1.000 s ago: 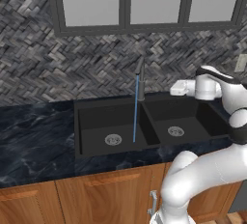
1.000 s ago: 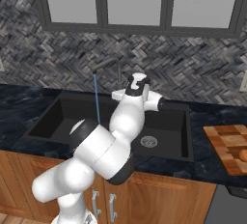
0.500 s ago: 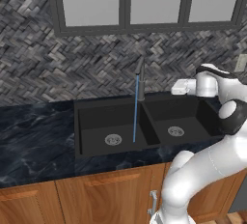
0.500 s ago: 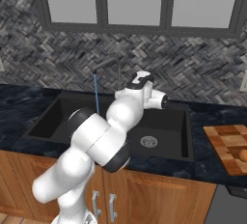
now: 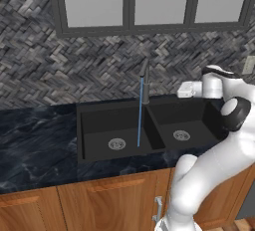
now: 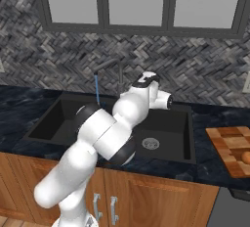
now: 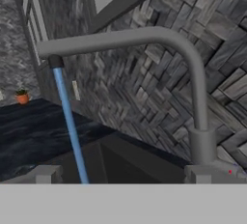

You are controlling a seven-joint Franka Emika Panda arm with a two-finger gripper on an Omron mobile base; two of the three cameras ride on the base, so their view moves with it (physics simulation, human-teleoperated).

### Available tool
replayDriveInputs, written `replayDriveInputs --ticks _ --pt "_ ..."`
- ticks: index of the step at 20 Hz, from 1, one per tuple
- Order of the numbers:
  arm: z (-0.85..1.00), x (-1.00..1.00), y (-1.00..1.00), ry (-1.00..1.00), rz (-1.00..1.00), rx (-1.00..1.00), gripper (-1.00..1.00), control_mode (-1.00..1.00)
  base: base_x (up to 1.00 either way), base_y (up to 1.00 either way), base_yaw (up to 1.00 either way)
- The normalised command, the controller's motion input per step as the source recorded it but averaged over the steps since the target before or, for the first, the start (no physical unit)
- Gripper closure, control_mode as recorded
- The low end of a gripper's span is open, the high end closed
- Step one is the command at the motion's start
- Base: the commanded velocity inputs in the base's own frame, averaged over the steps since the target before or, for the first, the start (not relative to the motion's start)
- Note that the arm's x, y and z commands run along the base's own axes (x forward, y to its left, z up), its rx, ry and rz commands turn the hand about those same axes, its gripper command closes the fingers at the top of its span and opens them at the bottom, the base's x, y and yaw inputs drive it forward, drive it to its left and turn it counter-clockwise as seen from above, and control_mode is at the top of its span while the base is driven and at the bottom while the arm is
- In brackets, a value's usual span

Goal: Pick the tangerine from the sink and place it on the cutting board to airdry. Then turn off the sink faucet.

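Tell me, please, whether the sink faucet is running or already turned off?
Running. A thin blue stream falls from the sink faucet spout into the left basin of the sink.

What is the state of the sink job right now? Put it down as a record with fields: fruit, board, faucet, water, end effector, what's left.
fruit: tangerine lies on the board, at the right edge of the right base view
board: cutting board on the counter right of the sink
faucet: faucet on, spout over the left basin
water: blue stream falling beside that basin's drain
end effector: end effector open, level with the faucet, pointing at it from the right, not touching
left: turn off the faucet
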Motion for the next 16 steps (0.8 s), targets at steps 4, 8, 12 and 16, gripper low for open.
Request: replayDriveInputs --ticks 4,8,12,16 --pt "-0.04 0.24 -0.24 -0.01 0.10 0.00 -1.00 -1.00 0.00 0.00 0.00" --pt "0.00 0.32 -0.04 -0.02 0.11 0.00 -1.00 -1.00 0.00 0.00 0.00" --pt "-0.09 0.23 -0.04 -0.01 0.09 0.00 -1.00 -1.00 0.00 0.00 0.00" --pt "-0.15 0.19 -0.02 -0.01 0.08 -0.01 -1.00 -1.00 0.00 0.00 0.00"
